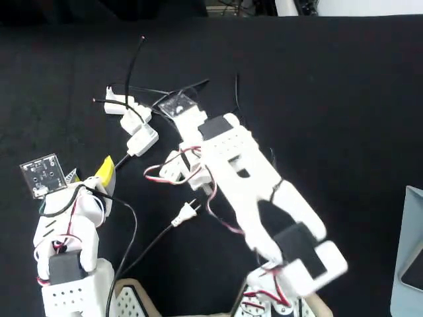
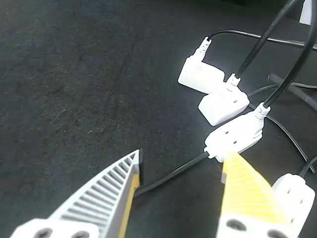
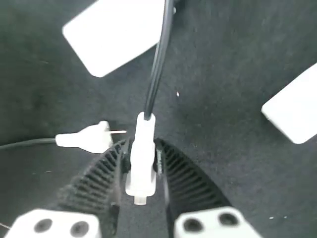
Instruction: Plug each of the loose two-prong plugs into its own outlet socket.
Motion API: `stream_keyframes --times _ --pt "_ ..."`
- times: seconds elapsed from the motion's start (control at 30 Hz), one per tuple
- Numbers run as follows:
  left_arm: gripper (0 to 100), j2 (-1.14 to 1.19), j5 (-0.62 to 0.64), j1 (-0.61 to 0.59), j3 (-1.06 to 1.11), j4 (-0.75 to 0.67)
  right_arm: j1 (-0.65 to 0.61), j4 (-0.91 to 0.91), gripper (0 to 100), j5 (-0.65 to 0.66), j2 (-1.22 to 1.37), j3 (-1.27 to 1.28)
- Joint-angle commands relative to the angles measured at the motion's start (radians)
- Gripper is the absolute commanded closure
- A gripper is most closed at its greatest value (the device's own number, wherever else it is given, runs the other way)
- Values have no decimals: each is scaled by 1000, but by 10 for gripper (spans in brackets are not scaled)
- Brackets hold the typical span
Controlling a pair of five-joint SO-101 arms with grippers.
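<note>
Bench (image 1: 344,79) black. Plugs (image 1: 187,212) and outlet sockets (image 2: 233,136) white, cords (image 2: 168,176) black. Left end effector (image 2: 182,157) ribbed, one side yellow, one white; right end effector (image 3: 141,146) black.

Even bright light, faint shadows; white sockets (image 3: 116,34) glaring against black table (image 1: 330,99)

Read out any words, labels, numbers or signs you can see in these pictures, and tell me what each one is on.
No text here can be read.
left arm's circuit board: tiny marks, too small to read.
right arm's circuit board: tiny marks, too small to read.
white outlet sockets: plain faces, no print visible.
white plug on the black cable: no marking visible.
</note>
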Motion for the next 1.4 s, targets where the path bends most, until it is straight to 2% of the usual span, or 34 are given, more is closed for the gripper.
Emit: stream_keyframes --times 0.0,0.3,0.47,0.63,0.83,0.97,1.2,1.37 --pt "734 -8 6 -8 -4 -54 -55 -3 987 -2 -128 -31" --pt "734 -8 115 -1 -13 -167 -247 -78 987 6 -383 93" --pt "734 -8 164 4 -87 -164 -333 -166 987 9 -529 246" --pt "734 -8 167 128 -147 -143 -377 -226 987 89 -627 351" --pt "734 -8 164 243 -311 54 -374 -230 987 87 -677 397" --pt "734 -8 163 323 -395 135 -374 -233 987 87 -679 410" --pt "733 -8 74 449 -371 163 -342 -238 987 87 -679 410" --pt "733 -8 69 458 -374 164 -250 -253 987 95 -674 421"
